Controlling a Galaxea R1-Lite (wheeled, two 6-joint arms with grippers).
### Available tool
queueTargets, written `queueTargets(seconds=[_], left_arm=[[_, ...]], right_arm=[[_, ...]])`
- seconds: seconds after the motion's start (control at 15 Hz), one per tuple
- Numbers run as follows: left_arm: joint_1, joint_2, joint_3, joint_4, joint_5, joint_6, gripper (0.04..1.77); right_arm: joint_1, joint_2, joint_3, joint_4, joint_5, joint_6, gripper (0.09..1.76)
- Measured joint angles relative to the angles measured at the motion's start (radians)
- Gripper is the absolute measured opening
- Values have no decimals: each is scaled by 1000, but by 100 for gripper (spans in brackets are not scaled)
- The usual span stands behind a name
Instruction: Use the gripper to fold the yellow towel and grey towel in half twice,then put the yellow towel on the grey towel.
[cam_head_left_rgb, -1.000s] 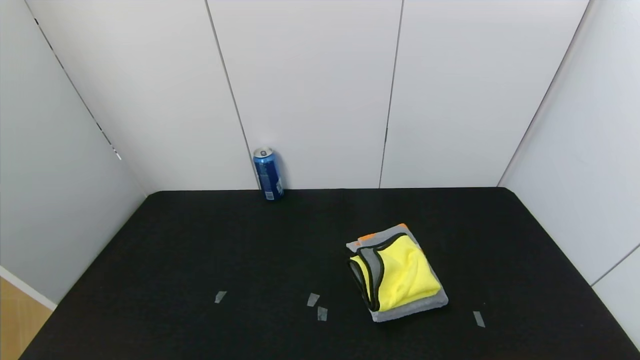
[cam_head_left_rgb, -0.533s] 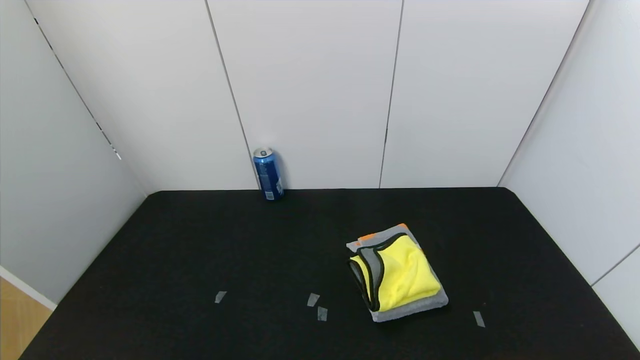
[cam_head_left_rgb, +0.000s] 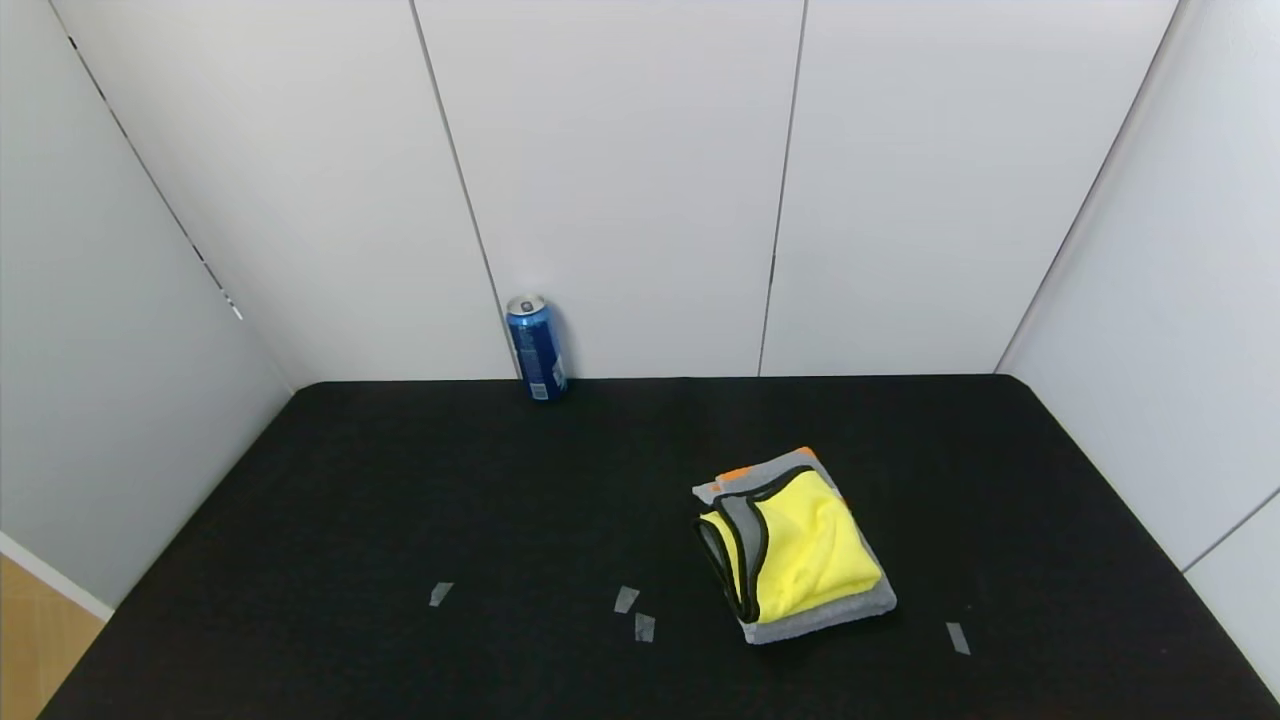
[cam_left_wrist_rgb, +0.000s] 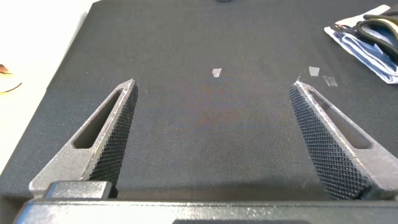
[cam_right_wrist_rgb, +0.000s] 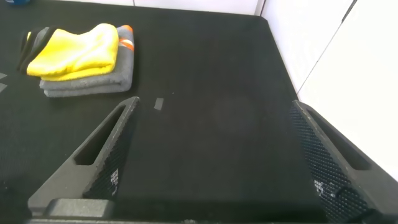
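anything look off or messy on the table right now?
Mostly tidy. The yellow towel sits folded on the folded grey towel, but its left edge gapes, showing grey lining and black trim. A blue can stands upright by the back wall. Nothing spilled.

No wording, brand or number can be read anywhere: the blue can (cam_head_left_rgb: 537, 348) carries only a small white label patch whose print is too small to make out, and the tape scraps (cam_head_left_rgb: 626, 599) are blank.
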Motion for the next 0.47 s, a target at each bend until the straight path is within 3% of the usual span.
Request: queueTargets(seconds=[0.47], left_arm=[[0, 0, 0, 0, 0, 0, 172]], right_arm=[[0, 0, 0, 4, 0, -2, 171]])
